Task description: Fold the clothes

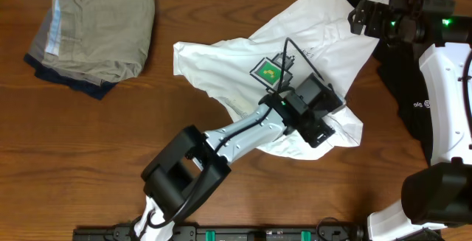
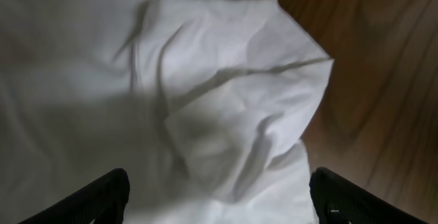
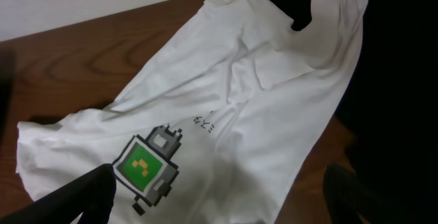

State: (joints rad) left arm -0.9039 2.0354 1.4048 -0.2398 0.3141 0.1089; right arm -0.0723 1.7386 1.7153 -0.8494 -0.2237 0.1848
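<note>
The clothes, a white T-shirt (image 1: 310, 46) with a green-and-black square graphic (image 1: 268, 71), lie crumpled on the wooden table right of centre. My left gripper (image 1: 324, 123) hangs low over the shirt's near right part. In the left wrist view its fingers (image 2: 96, 200) stand wide apart, open, with a rumpled hump of white cloth (image 2: 233, 114) between and ahead of them. My right gripper (image 1: 361, 18) is at the shirt's far right corner. In the right wrist view it (image 3: 219, 203) is open above the shirt (image 3: 260, 94), whose graphic (image 3: 147, 169) shows by its left finger.
A folded pile of khaki, grey and navy clothes (image 1: 92, 38) sits at the far left. A black garment (image 1: 413, 101) lies along the right side under the right arm, touching the shirt's far edge (image 3: 383, 114). Bare wood (image 1: 110, 145) spreads left of the shirt.
</note>
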